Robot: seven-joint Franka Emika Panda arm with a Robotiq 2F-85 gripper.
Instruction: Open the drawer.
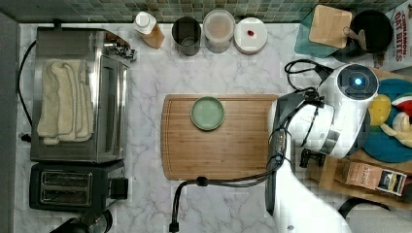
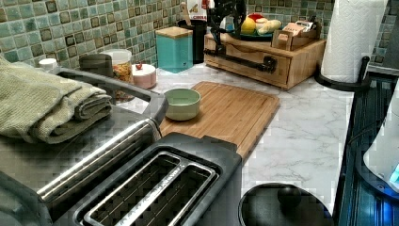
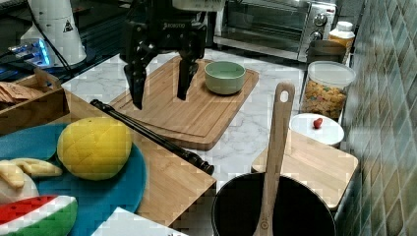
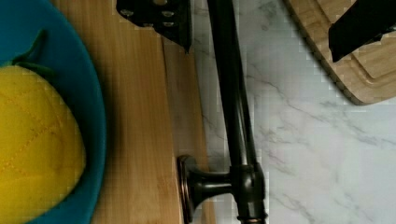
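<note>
Operator: Currently, where does the gripper [image 3: 158, 93] stand relative to the drawer [image 2: 256, 59]?

Technician: It hangs above the black bar handle [image 3: 147, 135] with its two fingers spread apart and gripping nothing. In the right view, the handle lies just past the fingertips toward 6 o'clock. In the wrist view, one finger [image 4: 161, 18] sits over the wooden box top and the other over the cutting board [image 4: 369, 70] side, with the bar running between them.

Operator: Long axis of the handle?

Technician: In the right view it runs from about 10 o'clock to 4 o'clock, along the drawer front. The fingers straddle it crosswise, so I judge a straight descent would bracket the bar.

Operator: Drawer status and location?

Technician: It appears closed, flush in the light-wood box [image 3: 167, 182] that carries the blue plate [image 3: 123, 189] and yellow toy fruit [image 3: 93, 147].

Operator: Materials?

Technician: Handle: dark metal, round, smooth, on flared posts [image 4: 201, 186]. Box: grained pale wood. Counter [image 4: 317, 154]: veined white marble.
</note>
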